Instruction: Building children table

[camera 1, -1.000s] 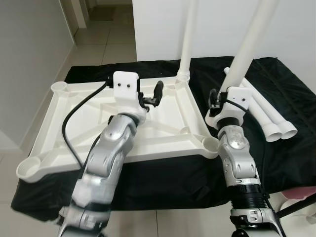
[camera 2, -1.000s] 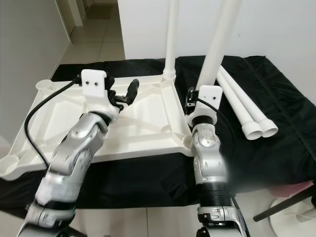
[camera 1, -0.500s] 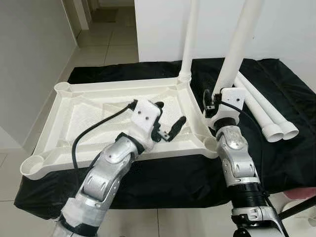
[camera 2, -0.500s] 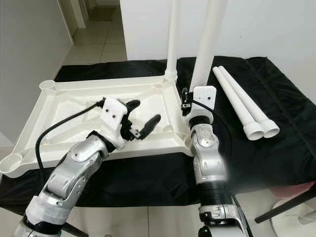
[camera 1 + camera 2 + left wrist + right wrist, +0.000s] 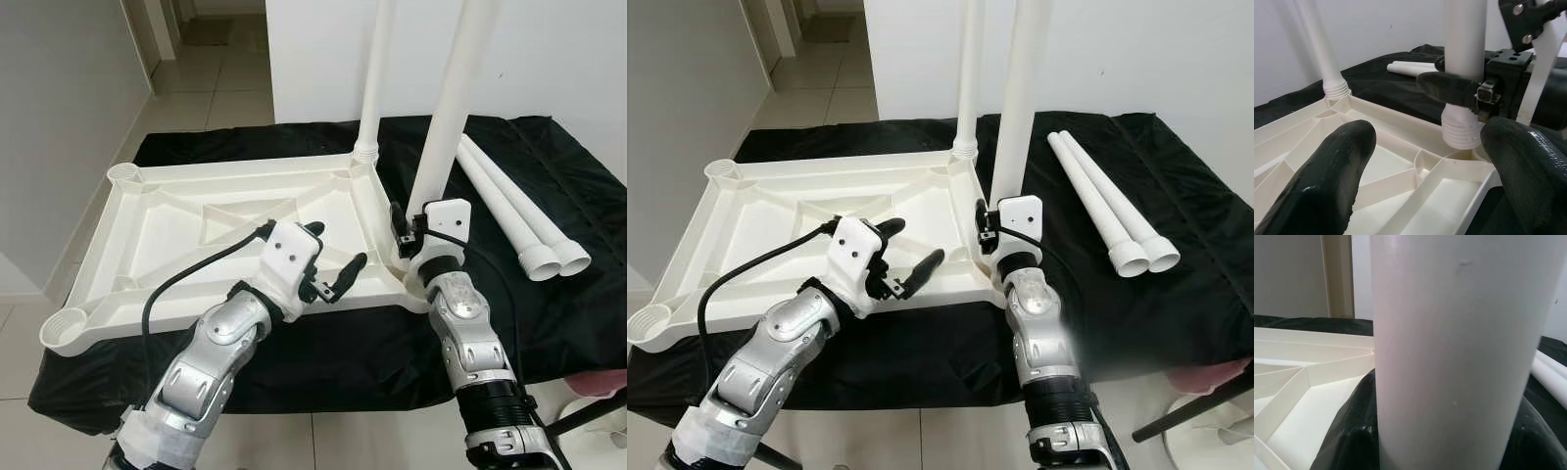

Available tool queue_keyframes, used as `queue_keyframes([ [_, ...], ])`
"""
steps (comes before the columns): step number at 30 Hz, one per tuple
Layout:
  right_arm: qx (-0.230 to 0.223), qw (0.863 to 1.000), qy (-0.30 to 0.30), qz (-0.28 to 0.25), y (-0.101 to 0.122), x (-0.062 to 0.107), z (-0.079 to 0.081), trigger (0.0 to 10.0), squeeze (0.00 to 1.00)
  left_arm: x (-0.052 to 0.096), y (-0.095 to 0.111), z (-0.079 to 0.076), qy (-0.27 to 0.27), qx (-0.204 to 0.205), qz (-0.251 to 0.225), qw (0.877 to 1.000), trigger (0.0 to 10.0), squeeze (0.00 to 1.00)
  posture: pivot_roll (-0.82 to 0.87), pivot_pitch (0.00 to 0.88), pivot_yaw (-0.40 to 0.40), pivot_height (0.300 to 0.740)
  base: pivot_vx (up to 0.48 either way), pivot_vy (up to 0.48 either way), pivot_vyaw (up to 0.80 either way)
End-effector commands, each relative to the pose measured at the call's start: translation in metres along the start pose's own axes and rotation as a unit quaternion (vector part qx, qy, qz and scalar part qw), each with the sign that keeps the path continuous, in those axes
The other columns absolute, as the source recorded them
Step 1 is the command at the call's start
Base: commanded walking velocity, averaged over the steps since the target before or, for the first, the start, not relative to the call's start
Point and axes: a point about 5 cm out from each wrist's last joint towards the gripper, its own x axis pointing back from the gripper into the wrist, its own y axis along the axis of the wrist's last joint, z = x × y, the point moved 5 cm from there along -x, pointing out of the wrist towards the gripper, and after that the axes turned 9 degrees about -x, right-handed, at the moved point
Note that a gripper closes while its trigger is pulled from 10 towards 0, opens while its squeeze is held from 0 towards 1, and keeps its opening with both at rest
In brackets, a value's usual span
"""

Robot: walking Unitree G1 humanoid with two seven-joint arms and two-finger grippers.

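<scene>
**Two legs upright, two lying loose**

One black cloth [image 5: 549, 323] covers the work surface and carries the upturned white tabletop [image 5: 186, 230]. A fitted leg [image 5: 373, 78] stands in its far right corner socket. The right gripper [image 5: 1459, 88] pinches a second leg [image 5: 446, 108], upright over the near right corner socket. Two spare legs [image 5: 519, 220] lie beside the tabletop. The left gripper [image 5: 328, 262] hovers over the tabletop's near edge, fingers spread.
</scene>
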Motion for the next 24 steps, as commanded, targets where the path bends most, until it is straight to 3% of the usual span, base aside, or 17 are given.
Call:
queue_keyframes([
  [1, -0.001, 1.000, 0.005, -0.008, 0.003, -0.001, 0.001, 10.0, 0.00, 0.001, 0.002, -0.007, -0.032, -0.011, -0.007, 0.999, 10.0, 0.00, -0.03, 0.014, 0.036, 0.740, 0.000, 0.000, 0.00],
  [15, -0.004, 1.000, 0.031, -0.004, 0.000, 0.002, 0.009, 10.0, 0.00, 0.003, -0.007, -0.012, -0.040, -0.022, 0.009, 0.999, 10.0, 0.00, 0.00, 0.000, 0.006, 0.740, 0.000, 0.000, 0.00],
  [24, 0.006, 0.999, 0.034, 0.013, -0.007, 0.013, 0.001, 10.0, 0.00, 0.011, -0.025, -0.021, -0.055, -0.025, 0.047, 0.997, 10.0, 0.00, 0.00, 0.000, -0.006, 0.740, 0.000, 0.000, 0.00],
])
